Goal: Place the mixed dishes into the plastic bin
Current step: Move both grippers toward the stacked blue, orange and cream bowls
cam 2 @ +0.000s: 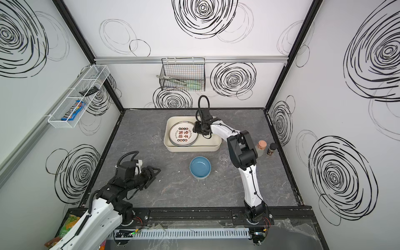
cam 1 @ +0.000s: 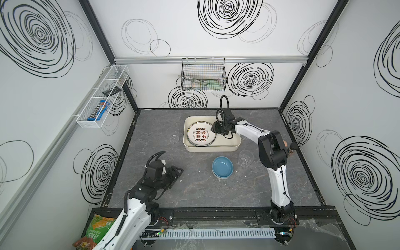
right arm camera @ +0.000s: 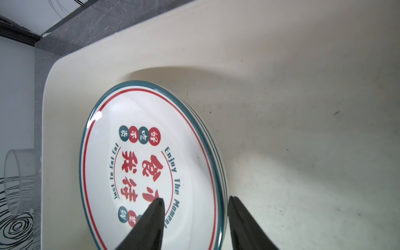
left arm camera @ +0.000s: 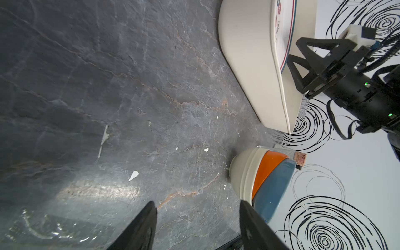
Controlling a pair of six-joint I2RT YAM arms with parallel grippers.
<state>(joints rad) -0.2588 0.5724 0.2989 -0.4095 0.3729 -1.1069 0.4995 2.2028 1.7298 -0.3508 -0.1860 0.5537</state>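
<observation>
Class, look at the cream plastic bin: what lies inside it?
Inside the plastic bin sits a stack of plates; the top plate shows red characters. The plates beneath show only their rims, their faces covered. The open right hand hovers over the stack's edge.

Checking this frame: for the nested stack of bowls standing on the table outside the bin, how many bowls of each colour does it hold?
Blue bowl: 1
Orange bowl: 1
Cream bowl: 1
Total: 3
</observation>
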